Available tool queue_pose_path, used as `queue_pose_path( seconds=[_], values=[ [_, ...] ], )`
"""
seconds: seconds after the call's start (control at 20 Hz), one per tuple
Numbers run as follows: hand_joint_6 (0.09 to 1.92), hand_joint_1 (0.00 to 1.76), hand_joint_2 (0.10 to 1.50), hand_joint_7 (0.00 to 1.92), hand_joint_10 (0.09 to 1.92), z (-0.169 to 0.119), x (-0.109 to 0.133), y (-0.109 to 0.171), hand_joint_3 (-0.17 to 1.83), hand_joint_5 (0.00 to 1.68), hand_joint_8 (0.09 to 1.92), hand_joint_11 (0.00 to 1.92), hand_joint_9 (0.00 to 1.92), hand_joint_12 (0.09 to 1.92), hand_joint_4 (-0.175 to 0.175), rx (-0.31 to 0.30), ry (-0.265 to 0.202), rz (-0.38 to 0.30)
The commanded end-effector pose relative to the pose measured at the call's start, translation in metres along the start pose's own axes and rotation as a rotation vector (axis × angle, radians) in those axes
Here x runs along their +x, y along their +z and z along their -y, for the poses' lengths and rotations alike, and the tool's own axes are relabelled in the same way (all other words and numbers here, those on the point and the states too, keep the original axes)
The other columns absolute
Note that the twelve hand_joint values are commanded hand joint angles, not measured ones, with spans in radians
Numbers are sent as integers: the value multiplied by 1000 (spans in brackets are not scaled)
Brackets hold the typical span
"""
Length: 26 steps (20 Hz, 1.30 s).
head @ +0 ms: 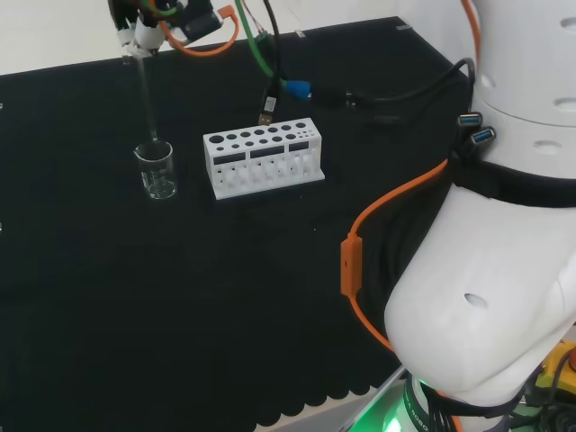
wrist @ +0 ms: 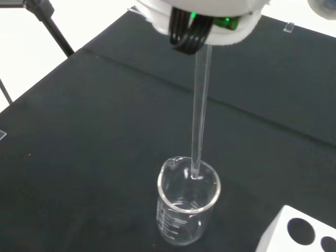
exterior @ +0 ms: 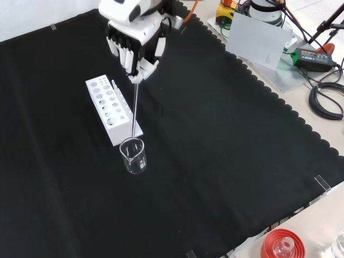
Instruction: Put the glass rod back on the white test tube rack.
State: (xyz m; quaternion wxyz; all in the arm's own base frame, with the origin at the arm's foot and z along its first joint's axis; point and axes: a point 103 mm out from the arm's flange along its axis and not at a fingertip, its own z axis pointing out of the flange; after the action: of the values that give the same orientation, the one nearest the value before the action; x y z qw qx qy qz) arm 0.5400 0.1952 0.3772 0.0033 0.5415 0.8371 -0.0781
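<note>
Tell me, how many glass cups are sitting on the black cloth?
1. A clear beaker stands beside the white rack, with the glass rod's tip at its mouth.

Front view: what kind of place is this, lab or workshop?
Likely a robotics lab set up as a chemistry bench: the hand holds a glass rod over a small glass beaker, beside a white test tube rack, all on a black cloth with cables at the edge.

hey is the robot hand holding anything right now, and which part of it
Yes. The robot hand holds the glass rod by its top end; the lower tip is at the beaker's mouth.
</note>
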Motion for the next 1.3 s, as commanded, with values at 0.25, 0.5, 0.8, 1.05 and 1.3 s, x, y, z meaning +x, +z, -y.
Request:
queue_pose_path(
  seconds=[0.25,0.5,0.8,1.05,1.3],
  values=[
    [576,1321,740,1333,257,26,-56,-7,534,1156,767,1581,1836,694,-175,-32,77,-24],
    [575,1322,738,1335,258,37,-82,-2,537,1157,765,1581,1836,694,-175,-23,120,-32],
    [573,1322,737,1336,259,47,-106,3,538,1158,764,1581,1835,694,-175,-18,162,-43],
    [573,1322,736,1336,260,55,-126,8,539,1158,763,1581,1835,694,-175,-20,191,-50],
    [572,1322,736,1337,260,61,-142,13,539,1159,762,1581,1835,694,-175,8,232,-26]
  ],
)
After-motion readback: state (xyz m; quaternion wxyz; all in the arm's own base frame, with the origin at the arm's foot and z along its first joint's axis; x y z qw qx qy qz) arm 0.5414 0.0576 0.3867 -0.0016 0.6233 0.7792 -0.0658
